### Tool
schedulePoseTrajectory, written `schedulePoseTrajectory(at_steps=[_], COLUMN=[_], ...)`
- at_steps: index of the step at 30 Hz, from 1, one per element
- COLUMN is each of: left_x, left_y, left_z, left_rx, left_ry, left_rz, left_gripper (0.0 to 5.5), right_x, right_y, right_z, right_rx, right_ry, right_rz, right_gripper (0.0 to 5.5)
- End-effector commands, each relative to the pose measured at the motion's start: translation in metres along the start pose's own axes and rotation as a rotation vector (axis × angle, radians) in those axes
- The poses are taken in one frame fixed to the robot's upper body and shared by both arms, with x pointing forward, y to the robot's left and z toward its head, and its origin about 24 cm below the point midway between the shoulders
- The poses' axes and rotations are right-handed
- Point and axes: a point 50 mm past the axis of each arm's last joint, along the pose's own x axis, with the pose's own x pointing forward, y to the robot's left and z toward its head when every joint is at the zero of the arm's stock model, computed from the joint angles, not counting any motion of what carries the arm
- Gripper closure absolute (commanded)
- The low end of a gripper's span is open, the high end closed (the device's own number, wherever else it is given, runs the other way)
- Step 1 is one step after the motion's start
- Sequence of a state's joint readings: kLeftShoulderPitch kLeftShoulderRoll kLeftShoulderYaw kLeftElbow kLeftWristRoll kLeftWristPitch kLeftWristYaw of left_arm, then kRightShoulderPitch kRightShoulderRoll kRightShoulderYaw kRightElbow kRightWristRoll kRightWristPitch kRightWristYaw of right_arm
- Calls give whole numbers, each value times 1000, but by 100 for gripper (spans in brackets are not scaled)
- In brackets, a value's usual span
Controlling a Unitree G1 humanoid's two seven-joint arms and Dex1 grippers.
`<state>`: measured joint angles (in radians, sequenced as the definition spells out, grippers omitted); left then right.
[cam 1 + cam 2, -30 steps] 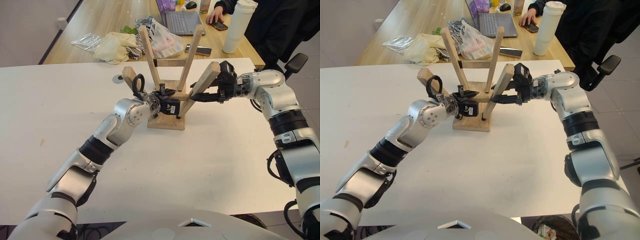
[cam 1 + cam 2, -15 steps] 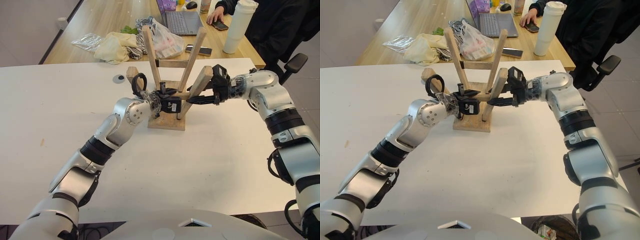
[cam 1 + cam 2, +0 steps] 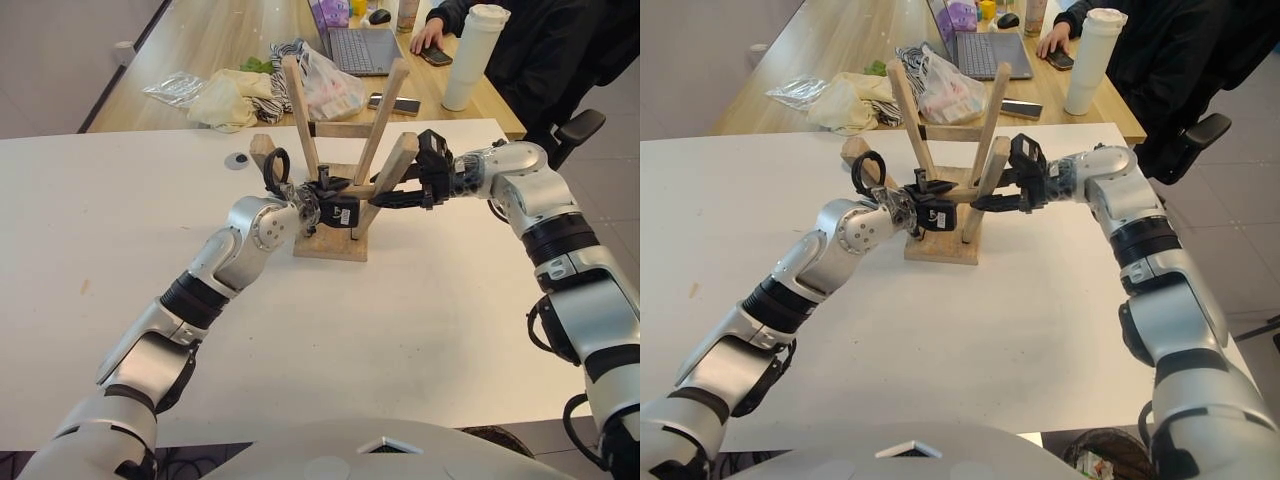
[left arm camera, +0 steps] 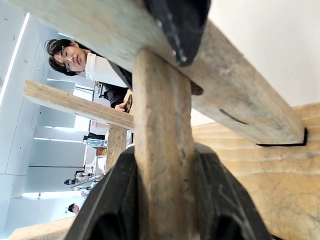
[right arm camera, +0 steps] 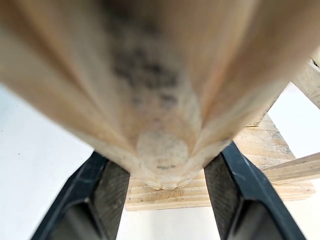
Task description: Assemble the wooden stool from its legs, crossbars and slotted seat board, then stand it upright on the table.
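Behind the white table (image 3: 120, 230) stands a wooden table (image 3: 190, 40) that carries a laptop (image 3: 362, 45), crumpled plastic bags (image 3: 330, 88), a phone (image 3: 398, 101) and a tall white tumbler (image 3: 468, 55). A person in dark clothing sits at its far right end, beside a black office chair (image 3: 572, 128). On the white table a small round disc (image 3: 237, 160) lies just left of the stool.

The stool sits upside down toward the far middle of the white table. Its slotted seat board (image 3: 328, 246) lies flat on the surface and the legs rise from it. Two far legs (image 3: 300, 110) spread apart toward their tops and are joined about midway up by a crossbar (image 3: 340, 128). A shorter near-left leg (image 3: 261, 150) and a near-right leg (image 3: 400, 162) splay outward.

The left pincer (image 3: 338, 203) reaches in low among the legs, just above the seat board. It is closed on a lower crossbar (image 4: 162, 150). In the left wrist view, its black fingers (image 4: 107, 205) press against both sides of that bar. A slanted leg crosses behind the bar and enters a slot in the seat board.

The right pincer (image 3: 385, 199) comes in from the right at about the same height. It is clamped around the near-right leg partway up. In the right wrist view its fingers (image 5: 95, 200) flank the rounded wood on both sides, with the seat board beyond on the table. The two pincers sit near each other, on either side of the spot where the lower crossbar meets the near-right leg.
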<state>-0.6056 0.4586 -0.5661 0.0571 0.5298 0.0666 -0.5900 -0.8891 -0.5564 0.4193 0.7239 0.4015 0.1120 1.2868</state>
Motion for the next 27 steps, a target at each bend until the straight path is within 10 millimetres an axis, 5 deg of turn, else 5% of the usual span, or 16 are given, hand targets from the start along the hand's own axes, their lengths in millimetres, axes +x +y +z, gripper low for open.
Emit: schedulePoseTrajectory(at_steps=[1, 8, 19, 24, 27], left_x=[9, 5, 9, 40, 42], left_y=[-82, -93, -88, -100, -94], left_z=[15, 15, 20, 43, 40], left_rx=[76, 107, 354, 339, 342], left_ry=[-61, -79, -127, -176, -170], left_rz=[-405, -481, -615, -612, -601], left_gripper=[432, 431, 430, 429, 429], right_x=[23, 29, 38, 93, 94], right_y=[16, 14, 20, 35, 37], right_z=[-77, -62, -64, -71, -75], right_rx=[180, 237, 80, 32, 20], right_ry=[477, 317, 466, 548, 578], right_rz=[-2, 26, 66, 116, 134], right_gripper=[349, 349, 349, 349, 349])
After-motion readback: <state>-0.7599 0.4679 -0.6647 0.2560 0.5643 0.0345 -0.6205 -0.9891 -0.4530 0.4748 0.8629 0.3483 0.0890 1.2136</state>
